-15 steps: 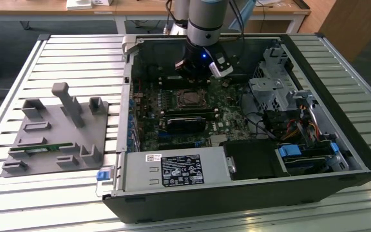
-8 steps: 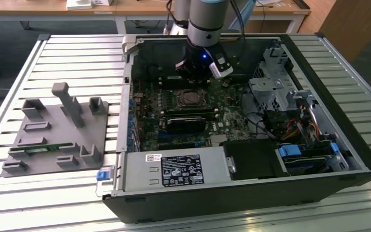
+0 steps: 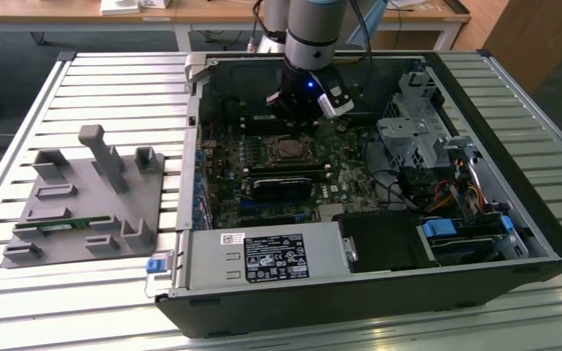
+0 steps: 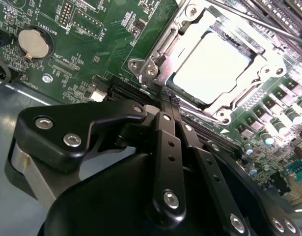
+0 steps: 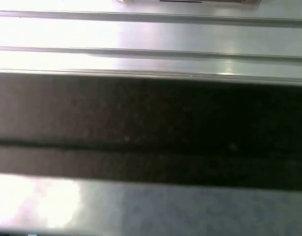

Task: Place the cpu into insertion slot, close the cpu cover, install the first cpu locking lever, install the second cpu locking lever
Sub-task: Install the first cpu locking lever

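In the exterior view, the black hand hangs inside the open black computer case on the slatted metal worktop, just above the socket.

In the second wrist view, the silvery-beige square cpu sits in the black-rimmed insertion slot, the silver frame cpu cover closed around it. The hand's fingers are pressed together, empty, near the cover's edge.

An open computer case lies on the slatted surface. The arm's claw hangs inside it, just at twelve o'clock of the insertion slot. At nine o'clock of the case sits a grey fixture tray.
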Robot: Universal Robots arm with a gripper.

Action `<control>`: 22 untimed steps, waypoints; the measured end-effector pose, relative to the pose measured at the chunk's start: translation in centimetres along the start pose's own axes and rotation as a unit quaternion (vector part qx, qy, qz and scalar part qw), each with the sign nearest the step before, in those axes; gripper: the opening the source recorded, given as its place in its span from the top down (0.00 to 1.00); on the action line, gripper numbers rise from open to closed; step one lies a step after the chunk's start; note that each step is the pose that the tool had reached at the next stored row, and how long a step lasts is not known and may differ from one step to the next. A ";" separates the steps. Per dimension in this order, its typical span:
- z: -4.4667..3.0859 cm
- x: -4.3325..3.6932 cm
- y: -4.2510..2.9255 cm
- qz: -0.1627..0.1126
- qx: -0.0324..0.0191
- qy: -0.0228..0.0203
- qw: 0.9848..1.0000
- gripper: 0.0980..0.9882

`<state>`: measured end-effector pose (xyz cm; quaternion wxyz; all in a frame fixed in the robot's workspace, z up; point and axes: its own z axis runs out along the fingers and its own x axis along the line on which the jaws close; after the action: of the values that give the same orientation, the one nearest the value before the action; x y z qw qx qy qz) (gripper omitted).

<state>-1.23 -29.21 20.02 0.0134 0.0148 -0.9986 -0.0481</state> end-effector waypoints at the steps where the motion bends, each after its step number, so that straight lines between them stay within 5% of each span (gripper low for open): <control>1: -0.08 0.00 0.01 0.000 0.000 0.000 1.000 0.99; 4: -0.07 0.00 0.03 0.000 0.002 0.000 1.000 0.99; 6: 0.07 -0.01 0.05 0.000 0.009 0.000 1.000 0.99; 9: 0.12 -0.02 0.10 0.000 0.013 0.000 1.000 0.99; 16: -0.07 -0.03 0.16 0.000 0.014 0.000 1.000 0.99; 22: 0.09 -0.04 0.35 0.001 0.031 0.001 1.000 0.99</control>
<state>-1.21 -28.85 19.96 0.0140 0.0143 -0.9997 -0.0169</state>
